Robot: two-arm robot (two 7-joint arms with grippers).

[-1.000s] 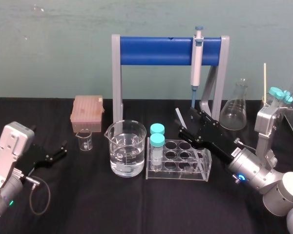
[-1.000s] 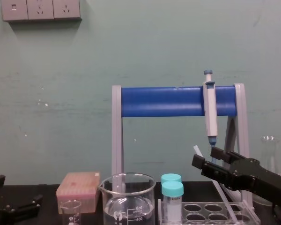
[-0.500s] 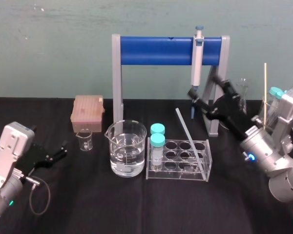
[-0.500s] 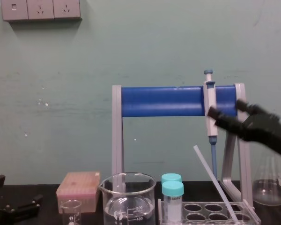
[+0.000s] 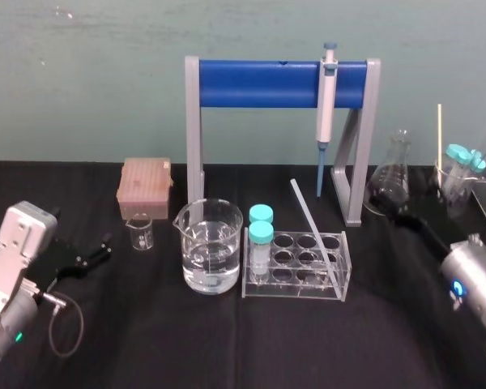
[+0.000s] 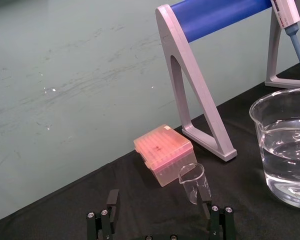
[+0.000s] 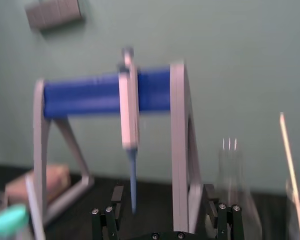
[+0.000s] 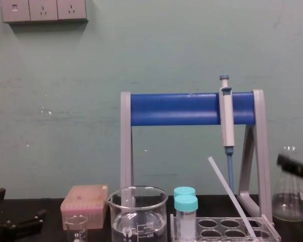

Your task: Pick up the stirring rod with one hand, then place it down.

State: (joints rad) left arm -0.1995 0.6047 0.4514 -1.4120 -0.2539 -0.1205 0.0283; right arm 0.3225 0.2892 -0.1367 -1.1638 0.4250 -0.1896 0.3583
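Note:
The stirring rod (image 5: 314,231) is a thin translucent glass rod that leans in the clear test-tube rack (image 5: 296,290), its top tilted back and to the left. From the chest view the stirring rod (image 8: 231,196) slants up out of the rack. My right gripper (image 5: 395,209) hangs to the right of the rack, in front of the conical flask, well apart from the rod. It is open and empty, seen by its spread fingers (image 7: 112,212) in the right wrist view. My left gripper (image 5: 97,250) stays parked at the far left, open.
A water-filled beaker (image 5: 211,247) stands left of the rack, with two teal-capped tubes (image 5: 261,231) in the rack's left end. A small beaker (image 5: 140,233) and a pink tip box (image 5: 146,185) sit farther left. A pipette (image 5: 327,101) hangs on the blue stand (image 5: 259,83). The conical flask (image 5: 391,182) stands at right.
My right gripper opened, let go of the rod and drew back to the right. The rod stays leaning in the rack. The left arm has not moved.

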